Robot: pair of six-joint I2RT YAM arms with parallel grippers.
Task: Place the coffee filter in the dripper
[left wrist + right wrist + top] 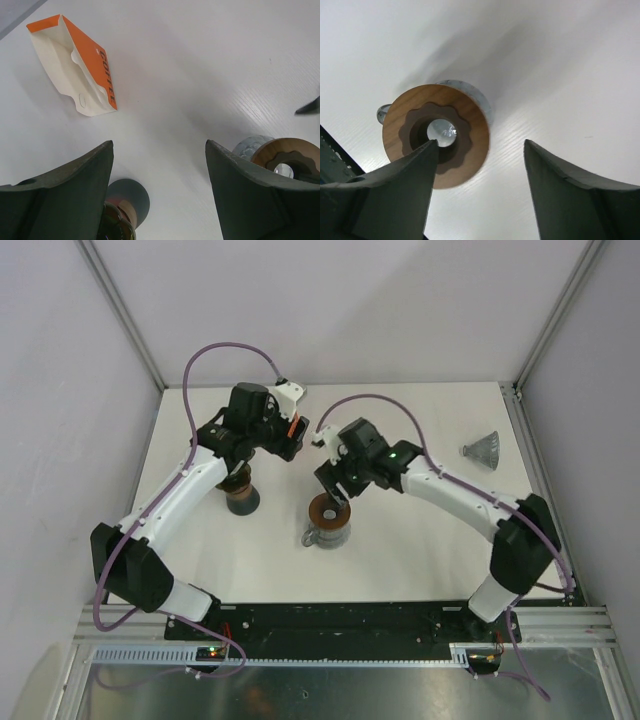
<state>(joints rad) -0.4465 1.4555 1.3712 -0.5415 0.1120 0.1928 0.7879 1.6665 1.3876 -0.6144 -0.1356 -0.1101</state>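
Hovering over the dripper (400,125), the right claw (480,150) is gaping empty; the left claw (159,147) is gaping empty too.

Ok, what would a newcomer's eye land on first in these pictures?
Probably the orange coffee box lying on the white table, just beyond the left arm. Next, the wooden ring sitting on a grey mug mid-table, with the right arm's open fingers hovering over it. A silvery cone stands alone at the far right.
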